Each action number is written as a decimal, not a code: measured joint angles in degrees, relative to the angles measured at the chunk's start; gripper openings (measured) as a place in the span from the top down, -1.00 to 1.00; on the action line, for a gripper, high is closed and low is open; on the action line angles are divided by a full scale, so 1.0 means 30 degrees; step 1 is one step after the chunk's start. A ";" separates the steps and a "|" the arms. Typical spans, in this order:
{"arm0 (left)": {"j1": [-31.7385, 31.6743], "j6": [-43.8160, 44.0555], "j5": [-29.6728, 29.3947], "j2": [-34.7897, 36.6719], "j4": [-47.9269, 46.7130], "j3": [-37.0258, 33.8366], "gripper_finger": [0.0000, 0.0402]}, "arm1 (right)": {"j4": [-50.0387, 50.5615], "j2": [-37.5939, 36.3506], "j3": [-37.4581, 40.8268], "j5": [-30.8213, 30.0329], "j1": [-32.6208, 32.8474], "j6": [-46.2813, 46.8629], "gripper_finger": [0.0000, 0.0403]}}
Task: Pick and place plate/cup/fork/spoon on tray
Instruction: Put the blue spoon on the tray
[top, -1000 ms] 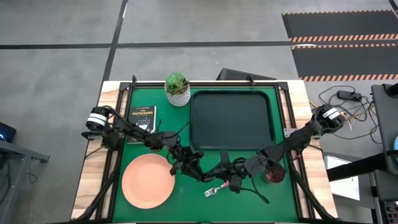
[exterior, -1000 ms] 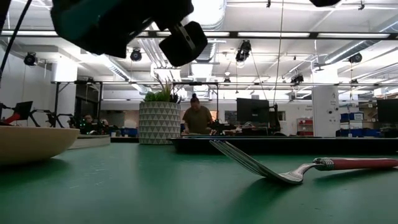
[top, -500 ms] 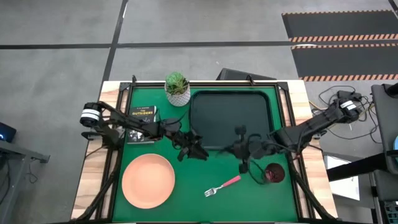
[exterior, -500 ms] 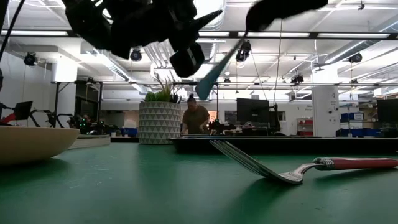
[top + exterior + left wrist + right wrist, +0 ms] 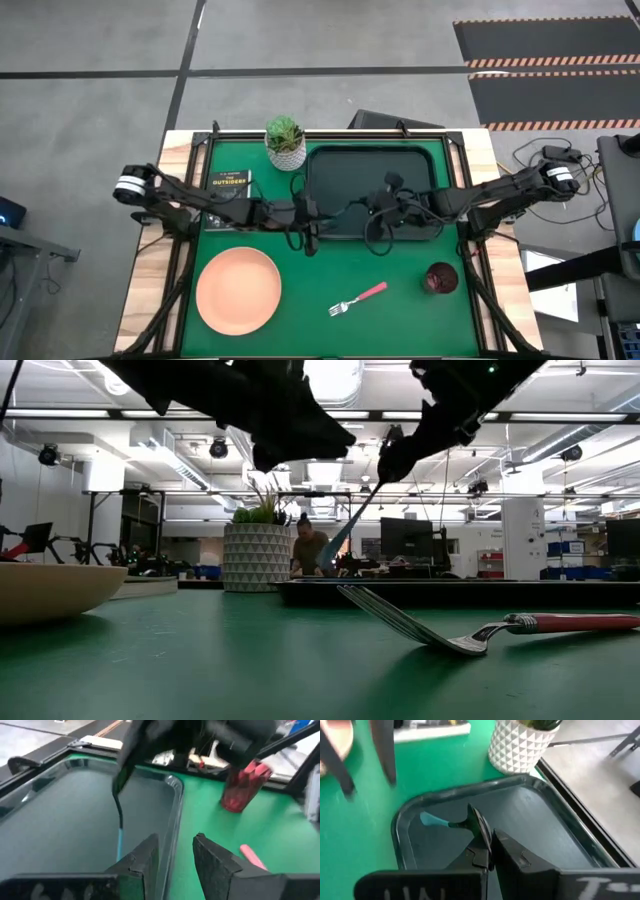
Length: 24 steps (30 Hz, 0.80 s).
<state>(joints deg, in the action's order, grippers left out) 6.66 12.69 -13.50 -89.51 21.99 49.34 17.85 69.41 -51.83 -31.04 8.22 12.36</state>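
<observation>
My right gripper (image 5: pixel 376 216) hangs over the black tray (image 5: pixel 400 172), shut on the spoon (image 5: pixel 451 823). The spoon's light blue handle (image 5: pixel 340 540) slants down toward the tray's near left part. My left gripper (image 5: pixel 308 230) is open and empty at the tray's near left corner, and its wrist view shows the spoon (image 5: pixel 119 827) in front of it. The salmon plate (image 5: pixel 238 290), the pink-handled fork (image 5: pixel 358 298) and the maroon cup (image 5: pixel 440 278) rest on the green table near its near edge. My right gripper pinches the spoon's dark metal bowl end (image 5: pixel 477 821) between its two fingers. The fingers point slanting down from the table's right. The spoon hangs tilted below them with the blue handle end (image 5: pixel 429 820) lowest, over the tray's floor. Whether that end touches the tray I cannot tell.
A white pot with a green plant (image 5: pixel 286 142) stands at the tray's far left corner. A small black book (image 5: pixel 227 186) lies left of the tray. A person shows in the room beyond the table (image 5: pixel 312 550).
My right gripper has gone toward the table's far edge with the spoon, from beside the fork and cup to over the tray. My left gripper has gone from beside the fork toward the far edge, to the tray's near left corner. Fork, plate and cup have stayed put.
</observation>
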 joint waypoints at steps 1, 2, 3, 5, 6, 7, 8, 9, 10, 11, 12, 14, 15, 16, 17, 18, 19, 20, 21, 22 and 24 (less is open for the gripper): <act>0.0000 -0.0085 -0.0195 -0.0176 0.0046 0.0000 0.49 | -0.0275 0.0022 -0.0002 -0.0001 -0.0087 0.0153 0.96; 0.0011 -0.0391 -0.0504 -0.0389 0.0295 -0.0007 0.49 | -0.0317 0.0022 -0.0007 0.0025 -0.0128 0.0320 0.96; 0.0015 -0.0836 -0.1018 -0.0615 0.0670 -0.0007 0.49 | -0.0218 0.0028 -0.0007 0.0018 -0.0135 0.0448 0.96; 0.0045 -0.2016 -0.2006 -0.1136 0.1391 0.0004 0.49 | -0.0330 0.0029 -0.0007 0.0016 -0.0135 0.0708 0.96; 0.0067 -0.2737 -0.2333 -0.1470 0.1780 0.0049 0.49 | -0.0447 0.0029 -0.0007 0.0018 -0.0127 0.0980 0.96; 0.0096 -0.3407 -0.2717 -0.1814 0.2211 0.0088 0.49 | -0.0581 0.0029 -0.0007 0.0026 -0.0127 0.1189 0.96; 0.0161 -0.3943 -0.3146 -0.2060 0.2586 0.0125 0.49 | -0.0746 0.0029 -0.0007 0.0026 -0.0127 0.1397 0.96; 0.0204 -0.4415 -0.3559 -0.2251 0.2854 0.0190 0.49 | -0.0931 0.0029 -0.0007 0.0044 -0.0127 0.1587 0.96; 0.0226 -0.4787 -0.4011 -0.2423 0.3104 0.0360 0.49 | -0.1095 0.0029 -0.0007 0.0041 -0.0127 0.1889 0.96; 0.0237 -0.5013 -0.4536 -0.2516 0.3242 0.0536 0.49 | -0.1242 0.0029 -0.0007 0.0017 -0.0127 0.2324 0.96; 0.0233 -0.5162 -0.5373 -0.2586 0.3288 0.0605 0.49 | -0.1348 0.0029 -0.0007 0.0003 -0.0127 0.2711 0.96; 0.0224 -0.5457 -0.7081 -0.2846 0.3308 0.0715 0.49 | -0.1392 0.0029 -0.0007 -0.0011 -0.0127 0.3277 0.96; 0.0204 -0.5548 -0.7567 -0.2925 0.3207 0.0714 0.49 | -0.1477 0.0032 -0.0007 -0.0016 -0.0127 0.3464 0.96; 0.0197 -0.5711 -0.7686 -0.2946 0.3188 0.0681 0.49 | -0.1562 0.0036 -0.0007 -0.0109 -0.0127 0.3551 0.96; 0.0203 -0.5871 -0.7674 -0.2946 0.3270 0.0670 0.49 | -0.1731 0.0036 -0.0007 -0.0161 -0.0135 0.3678 0.96; 0.0224 -0.5879 -0.7597 -0.2986 0.3469 0.0676 0.49 | -0.1881 0.0036 -0.0007 -0.0187 -0.0138 0.3814 0.96; 0.0226 -0.5875 -0.7524 -0.3005 0.3526 0.0685 0.49 | -0.1961 0.0036 -0.0007 -0.0219 -0.0133 0.3898 0.96; 0.0238 -0.5869 -0.7514 -0.3033 0.3476 0.0662 0.49 | -0.2117 0.0036 -0.0007 -0.0243 -0.0127 0.3898 0.96; 0.0248 -0.5859 -0.7483 -0.3054 0.3463 0.0637 0.49 | -0.2306 0.0039 -0.0007 -0.0285 -0.0120 0.3898 0.96; 0.0248 -0.5859 -0.7464 -0.3070 0.3456 0.0619 0.49 | -0.2446 0.0044 -0.0007 -0.0330 -0.0120 0.3876 0.96; 0.0240 -0.5852 -0.7468 -0.3068 0.3529 0.0619 0.49 | -0.2675 0.0044 -0.0007 -0.0401 -0.0120 0.3765 0.96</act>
<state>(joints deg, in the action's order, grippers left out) 7.38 -4.86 -35.90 -98.71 32.58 51.20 9.82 69.54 -51.86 -32.24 7.86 23.66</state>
